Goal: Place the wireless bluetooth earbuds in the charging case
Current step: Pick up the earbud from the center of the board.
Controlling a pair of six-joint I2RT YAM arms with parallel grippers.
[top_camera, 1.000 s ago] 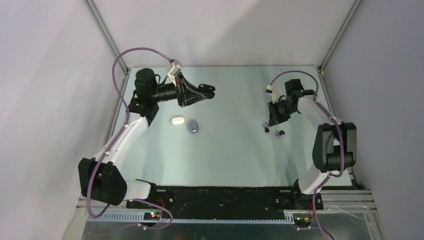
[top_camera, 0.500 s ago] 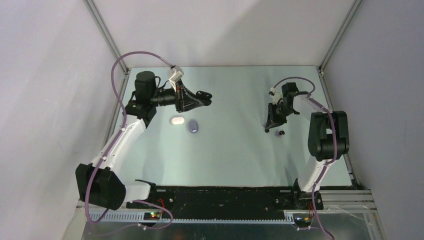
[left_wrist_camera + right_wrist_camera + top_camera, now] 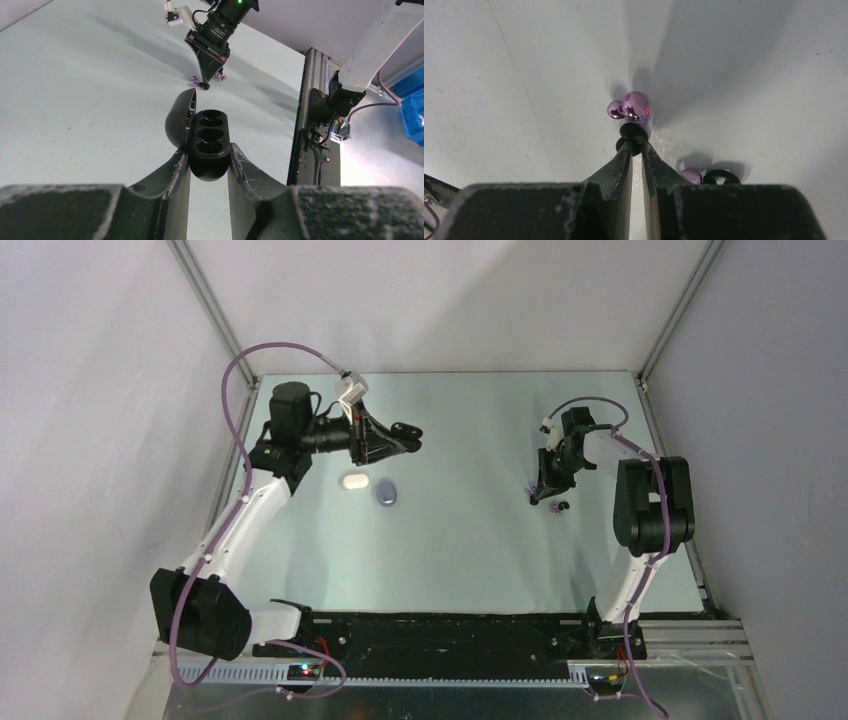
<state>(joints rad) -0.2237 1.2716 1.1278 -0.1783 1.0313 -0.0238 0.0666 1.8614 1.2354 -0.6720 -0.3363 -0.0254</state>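
My left gripper (image 3: 209, 162) is shut on an open black charging case (image 3: 210, 145), lid swung to the left, empty sockets facing up; it is held above the table at the back left (image 3: 405, 432). My right gripper (image 3: 634, 142) is down at the table at the right (image 3: 537, 496), its fingertips pinched on a black earbud (image 3: 633, 134). A lavender-purple earbud (image 3: 630, 107) lies just beyond that bud, touching it. Another purple earbud (image 3: 690, 175) and a black earbud (image 3: 720, 176) lie to the right of the fingers.
A white case (image 3: 354, 481) and a lavender case (image 3: 386, 492), both shut, lie on the table below my left gripper. A metal frame post (image 3: 305, 115) stands at the table's right edge.
My right arm has swung its elbow in and brought the gripper down onto the black earbud. My left gripper has sunk a little lower with the case.
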